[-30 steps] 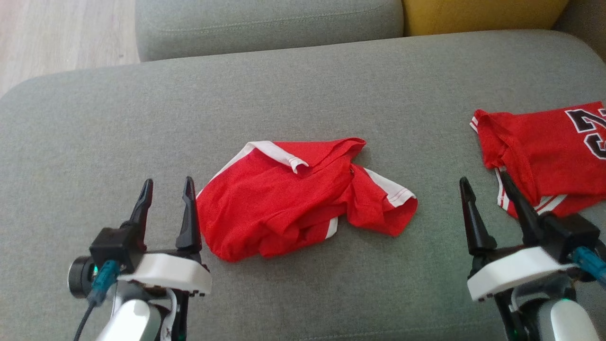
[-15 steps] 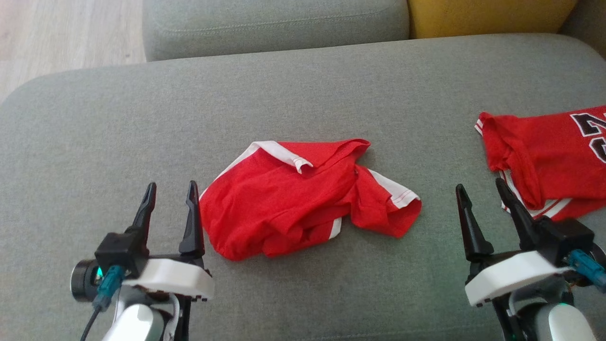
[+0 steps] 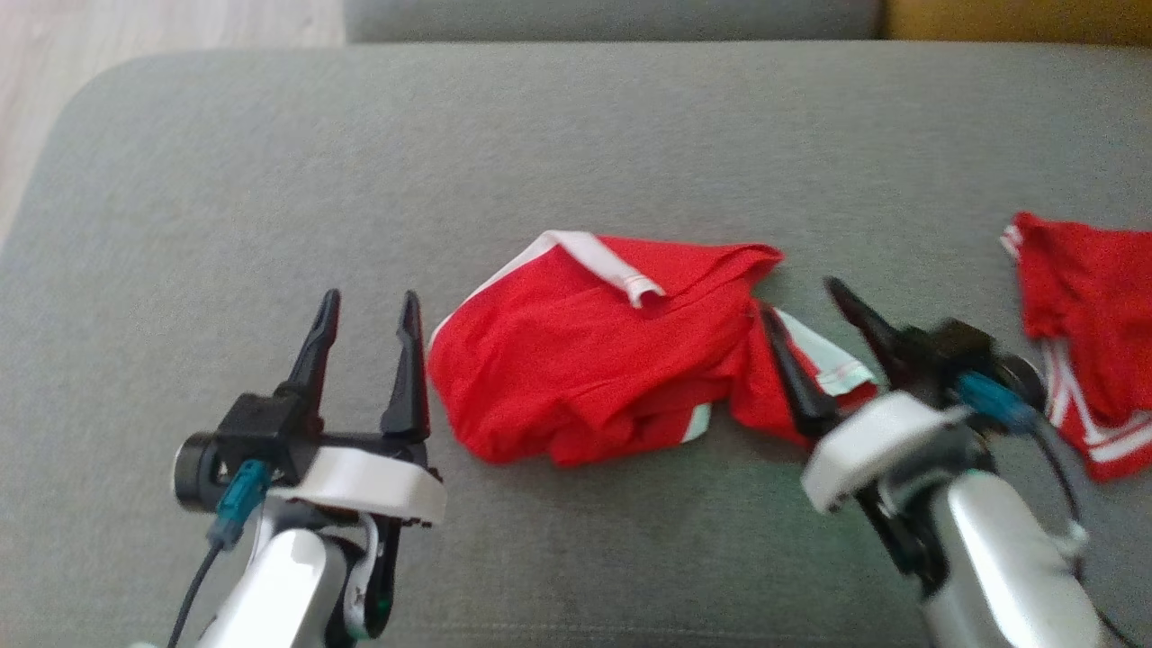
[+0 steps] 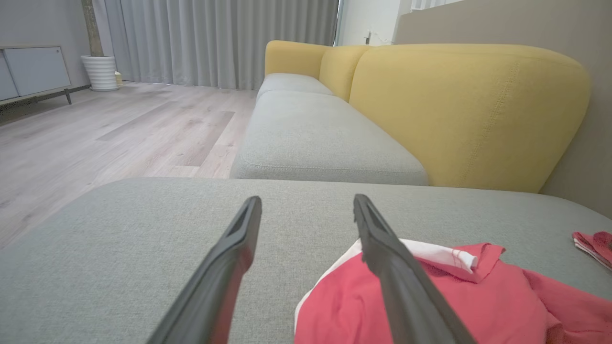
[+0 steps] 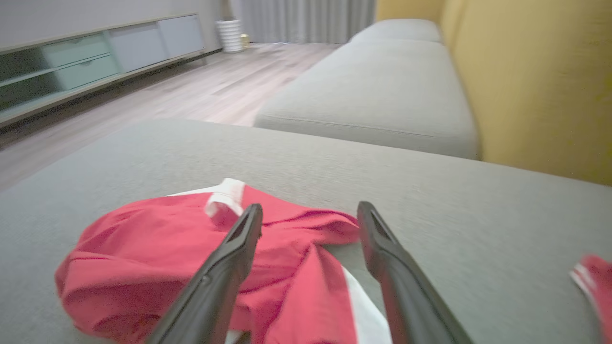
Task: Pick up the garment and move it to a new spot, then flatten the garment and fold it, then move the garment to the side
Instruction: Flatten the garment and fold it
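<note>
You are reading no text, number, label, brand or sign anywhere here: the red garment (image 3: pixel 576 378) is showing you plain cloth with white trim, and the second red garment (image 3: pixel 1089 288) at the right edge of the head view is showing only red cloth and white stripes
</note>
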{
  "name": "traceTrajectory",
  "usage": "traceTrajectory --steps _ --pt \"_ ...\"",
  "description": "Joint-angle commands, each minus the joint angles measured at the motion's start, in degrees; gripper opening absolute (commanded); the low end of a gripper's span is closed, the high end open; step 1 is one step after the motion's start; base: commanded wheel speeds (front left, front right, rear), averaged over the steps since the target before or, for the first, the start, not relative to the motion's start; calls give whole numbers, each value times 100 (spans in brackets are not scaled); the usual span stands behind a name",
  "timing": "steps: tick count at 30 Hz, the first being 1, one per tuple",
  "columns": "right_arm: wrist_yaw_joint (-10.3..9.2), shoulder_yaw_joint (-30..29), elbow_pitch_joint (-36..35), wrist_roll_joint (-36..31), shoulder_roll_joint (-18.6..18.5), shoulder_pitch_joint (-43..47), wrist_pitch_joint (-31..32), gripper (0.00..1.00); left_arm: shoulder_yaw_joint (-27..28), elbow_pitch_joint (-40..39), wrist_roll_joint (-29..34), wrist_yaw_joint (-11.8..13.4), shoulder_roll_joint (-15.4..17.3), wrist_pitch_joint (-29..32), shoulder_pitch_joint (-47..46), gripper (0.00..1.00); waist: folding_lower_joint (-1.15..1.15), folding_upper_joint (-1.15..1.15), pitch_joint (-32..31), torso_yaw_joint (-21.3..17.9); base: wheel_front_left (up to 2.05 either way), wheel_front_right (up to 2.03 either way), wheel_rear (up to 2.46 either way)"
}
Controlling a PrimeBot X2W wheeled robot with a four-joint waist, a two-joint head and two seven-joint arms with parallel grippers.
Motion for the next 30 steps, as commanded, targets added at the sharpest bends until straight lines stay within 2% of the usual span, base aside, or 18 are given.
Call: traceTrajectory --steps 1,7,14,15,16,17,21,25,30 --pt "39 390 46 66 -71 -408 24 100 178 -143 75 -59 -9 -69 -303 100 0 0 242 308 0 0 0" --pt "39 1149 986 229 -104 -1288 154 100 234 -76 196 -212 -256 -69 -436 100 0 0 447 629 0 0 0" --pt "39 1335 1786 205 -48 -1953 486 98 396 -31 356 -385 -469 -70 -457 100 0 0 586 719 0 0 0" --pt "39 1353 1882 195 -32 -2013 564 47 428 -26 378 -405 -489 -70 -449 100 0 0 595 704 0 0 0" --pt "39 1378 1924 199 -16 -2076 559 10 456 -20 400 -424 -511 -70 -444 100 0 0 603 692 0 0 0" --pt "39 1395 1962 192 -7 -2130 547 0 480 -10 422 -444 -533 -70 -439 100 0 0 604 677 0 0 0" --pt "39 1430 1936 204 20 -2220 419 0 563 19 475 -510 -582 -70 -422 100 0 0 593 613 0 0 0" --pt "39 1444 1531 256 -43 -2137 186 0 669 31 556 -584 -622 -70 -386 100 0 0 548 482 0 0 0" --pt "39 1212 349 258 -373 -1549 165 0 793 51 658 -664 -656 -70 -318 100 0 0 454 240 0 0 0"
